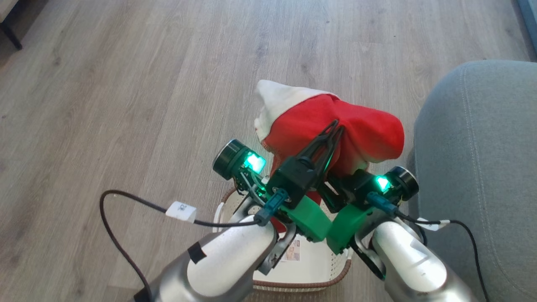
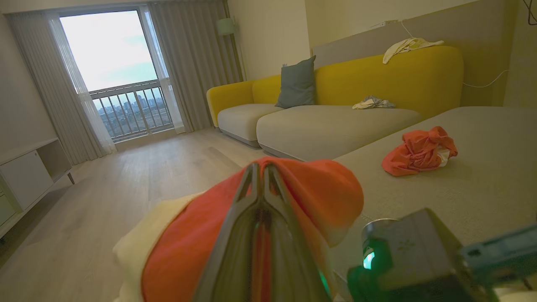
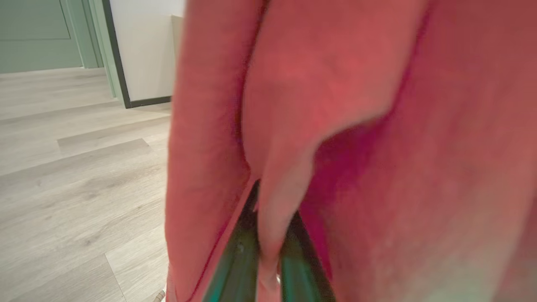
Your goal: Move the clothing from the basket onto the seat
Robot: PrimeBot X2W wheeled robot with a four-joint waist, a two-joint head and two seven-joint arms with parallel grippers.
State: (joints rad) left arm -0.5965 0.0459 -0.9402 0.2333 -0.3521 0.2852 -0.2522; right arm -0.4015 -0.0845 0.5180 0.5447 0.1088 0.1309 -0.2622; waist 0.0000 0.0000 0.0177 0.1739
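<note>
Red-and-white clothing [image 1: 335, 121], grey seat [image 1: 474, 147], cream basket [image 1: 331, 264]

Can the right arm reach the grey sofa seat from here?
Probably yes: the grey fabric sofa seat lies beside it, nothing between, though the right tool is shut on the red fabric garment.
</note>
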